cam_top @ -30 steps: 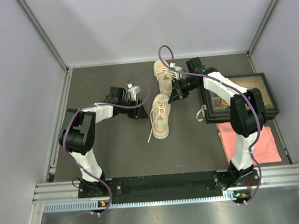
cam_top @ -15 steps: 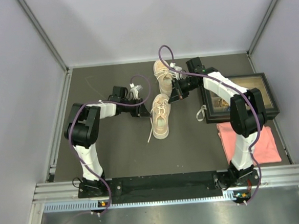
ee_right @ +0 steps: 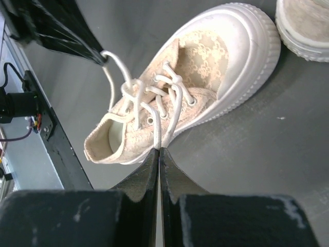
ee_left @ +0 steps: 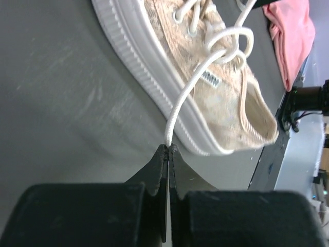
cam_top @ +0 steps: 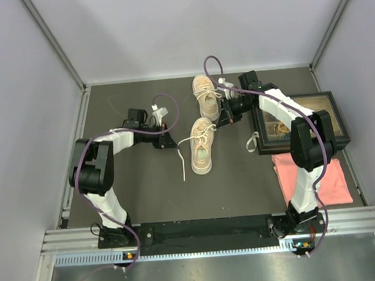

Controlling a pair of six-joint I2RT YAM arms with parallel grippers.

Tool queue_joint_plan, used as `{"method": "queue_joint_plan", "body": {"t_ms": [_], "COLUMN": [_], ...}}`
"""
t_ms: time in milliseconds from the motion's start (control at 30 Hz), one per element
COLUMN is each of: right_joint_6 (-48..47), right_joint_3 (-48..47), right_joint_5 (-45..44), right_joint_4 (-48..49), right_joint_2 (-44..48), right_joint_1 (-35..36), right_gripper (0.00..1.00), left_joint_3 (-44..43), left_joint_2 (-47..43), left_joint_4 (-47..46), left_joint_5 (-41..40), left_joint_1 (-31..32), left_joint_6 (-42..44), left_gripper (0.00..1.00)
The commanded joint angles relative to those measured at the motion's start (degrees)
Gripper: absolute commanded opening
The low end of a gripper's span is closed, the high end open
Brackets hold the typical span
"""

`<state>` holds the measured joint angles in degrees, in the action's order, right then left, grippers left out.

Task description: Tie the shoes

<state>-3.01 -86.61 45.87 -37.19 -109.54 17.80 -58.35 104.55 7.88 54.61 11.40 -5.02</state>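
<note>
Near shoe point(cam_top: 202, 151) is mid-mat point(cam_top: 139, 189), toe at 12 o'clock, heel at 6. Far shoe point(cam_top: 204, 94) sits at its 12 o'clock, just beside the toe, not touching.

Left gripper point(ee_left: 168, 152) is at the near shoe's 9 o'clock. Its jaws are pressed fully together, pinching a white lace strand point(ee_left: 191, 85) that runs tight back to the crossing over the tongue. A loose white tail point(cam_top: 182, 166) lies on the mat at 7 o'clock; it's probably the same strand's end, but the top view is too coarse to confirm.

Right gripper point(ee_right: 158, 154) is at the shoe's 1 o'clock. Its jaws are also fully closed, nipping a second strand point(ee_right: 172, 110) from the same lacing.

Black-rimmed box point(cam_top: 330, 114) is at 3 o'clock, pink cloth point(cam_top: 319, 183) at 4.
</note>
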Motion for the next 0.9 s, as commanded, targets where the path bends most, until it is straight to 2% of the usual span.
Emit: {"method": "queue_joint_plan", "body": {"t_ms": [0,67,200,300,367,533,633,733,767,833,867], "right_joint_6": [-2.18,-2.44,-4.28,-5.08,-4.29,-2.62,-2.09,-1.48,-1.39,-1.21,-1.21], "right_joint_3": [-0.93,-0.76,0.3,0.13,-0.49,-3.13,-3.3,-3.22,-3.3,-3.13,-3.13], "right_joint_5": [0.1,-0.34,-1.92,-2.27,-1.22,0.98,1.77,2.47,2.56,3.0,3.09], "right_joint_4": [-0.6,-0.86,-2.01,-2.54,-1.22,-1.13,-0.43,0.19,0.27,0.54,0.63], "right_joint_2": [1.78,1.87,2.66,3.27,3.28,0.91,0.64,0.38,0.38,0.29,0.29], "right_joint_1": [-0.14,-0.22,-0.75,-1.37,-1.19,-0.05,0.56,1.09,1.27,1.62,1.71], "right_gripper": [0.0,0.0,0.0,0.0,0.0,0.0,0.0,0.0,0.0,0.0,0.0], "left_joint_3": [0.87,0.52,-0.1,-1.85,-2.91,-6.34,-7.31,-7.83,-7.83,-6.87,-6.35], "left_joint_2": [-6.64,-8.66,-11.91,-13.66,-14.64,-15.7,-13.77,-9.91,-8.76,-5.6,-4.8], "left_joint_4": [11.77,15.92,24.53,25.43,23.33,11.57,1.64,-7.33,-14.66,-21.82,-25.6], "left_joint_5": [2.25,2.52,4.27,7.79,9.63,10.08,9.29,7.89,7.53,6.22,4.91], "left_joint_1": [-2.26,-2.43,-2.35,-1.12,2.12,14.67,20.04,22.7,22.79,22.79,22.7], "left_joint_6": [11.77,17.98,24.61,24.36,21.21,11.89,5.21,-5.49,-8.84,-19.52,-21.94], "left_gripper": [0.0,0.0,0.0,0.0,0.0,0.0,0.0,0.0,0.0,0.0,0.01]}}
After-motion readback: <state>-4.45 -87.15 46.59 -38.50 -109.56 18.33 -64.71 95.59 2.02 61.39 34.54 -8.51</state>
